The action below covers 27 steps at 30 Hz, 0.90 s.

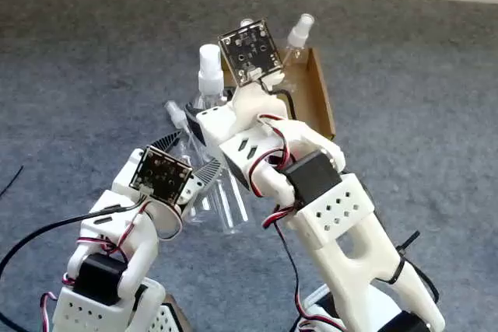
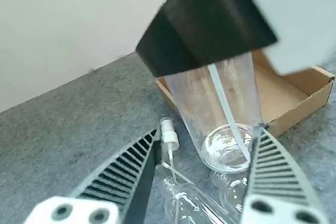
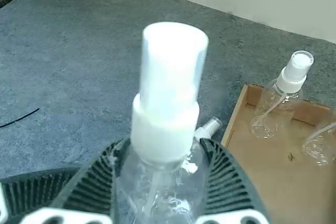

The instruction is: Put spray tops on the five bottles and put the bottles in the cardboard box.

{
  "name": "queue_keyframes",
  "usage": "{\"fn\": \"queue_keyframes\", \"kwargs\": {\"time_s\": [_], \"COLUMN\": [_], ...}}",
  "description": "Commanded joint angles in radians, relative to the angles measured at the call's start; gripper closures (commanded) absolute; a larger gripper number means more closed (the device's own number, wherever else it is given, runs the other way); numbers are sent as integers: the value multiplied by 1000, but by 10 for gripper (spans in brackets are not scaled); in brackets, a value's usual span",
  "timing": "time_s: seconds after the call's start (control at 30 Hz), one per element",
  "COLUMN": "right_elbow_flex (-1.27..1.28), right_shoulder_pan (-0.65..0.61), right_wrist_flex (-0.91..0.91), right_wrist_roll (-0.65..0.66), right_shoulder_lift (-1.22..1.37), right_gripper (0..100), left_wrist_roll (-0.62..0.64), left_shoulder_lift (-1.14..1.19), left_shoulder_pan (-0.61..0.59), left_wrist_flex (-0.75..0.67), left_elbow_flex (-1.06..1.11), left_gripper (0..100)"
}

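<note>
A clear bottle (image 3: 167, 108) with a white spray top is gripped upright by the right claw (image 3: 165, 156). Its long axis is vertical and the top points up, and it is held near the cardboard box (image 3: 236, 111). The left claw (image 2: 209, 135) is held open, its fingers spread to either side of that bottle's base. In the box a capped bottle (image 3: 281, 95) is seen with its top toward the far wall, and a second bottle (image 3: 321, 148) beside it. More bottles (image 1: 226, 206) are laid flat on the grey carpet (image 1: 78, 75) between the arms.
</note>
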Motion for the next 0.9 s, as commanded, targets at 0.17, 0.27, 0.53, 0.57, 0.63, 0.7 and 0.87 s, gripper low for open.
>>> {"fn": "queue_keyframes", "kwargs": {"time_s": [0.17,0.27,0.53,0.57,0.63,0.7,0.87], "right_elbow_flex": [45,153,403,424,455,473,475], "right_shoulder_pan": [361,394,409,421,452,481,516], "right_wrist_flex": [-309,-467,-816,-846,-914,-981,-1098], "right_wrist_roll": [114,117,117,117,117,117,112], "right_shoulder_lift": [-15,21,84,93,127,180,326], "right_gripper": [995,995,995,995,995,995,995], "left_wrist_roll": [-3,-6,-5,-5,-5,-5,-5], "left_shoulder_lift": [-18,-12,-10,-10,-10,-10,-8], "left_shoulder_pan": [-22,-54,-139,-139,-139,-139,-136], "left_wrist_flex": [3,-44,-121,-121,-121,-123,-123], "left_elbow_flex": [39,77,111,111,111,111,111], "left_gripper": [748,748,748,748,748,748,748]}}
